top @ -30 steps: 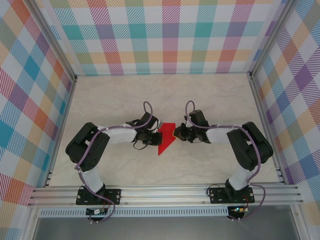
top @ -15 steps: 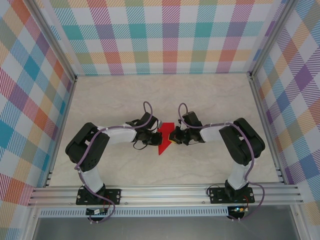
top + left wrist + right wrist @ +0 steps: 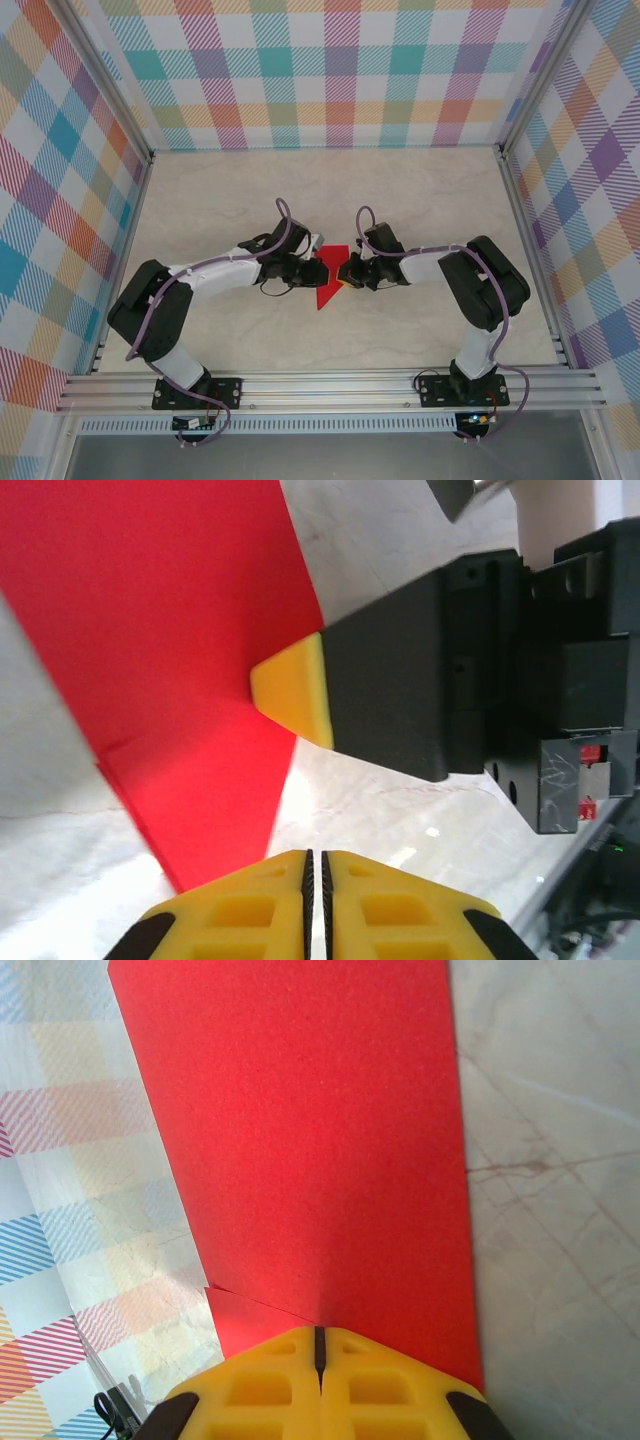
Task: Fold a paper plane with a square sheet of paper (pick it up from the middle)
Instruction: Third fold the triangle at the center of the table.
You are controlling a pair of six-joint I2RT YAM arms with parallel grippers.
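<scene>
At the centre of the table (image 3: 220, 210), the red sheet of paper (image 3: 327, 290) is a narrowed, layered strip tapering to a point at 6 o'clock. The early folds look done; the wings and a clean dart seem left to make. From 3 o'clock the right gripper (image 3: 318, 1332) has its closed fingertips pressed down on top of the paper. At 9 o'clock the left gripper (image 3: 308, 856) has its fingers pressed together beside the paper; whether they nip it I cannot tell. Both heads crowd the sheet, while the plaid walls (image 3: 330, 70) stand well apart.

Count back then: one red paper sheet (image 3: 326, 291), two grippers (left gripper (image 3: 318, 272), right gripper (image 3: 345, 272)), one table (image 3: 430, 200).
</scene>
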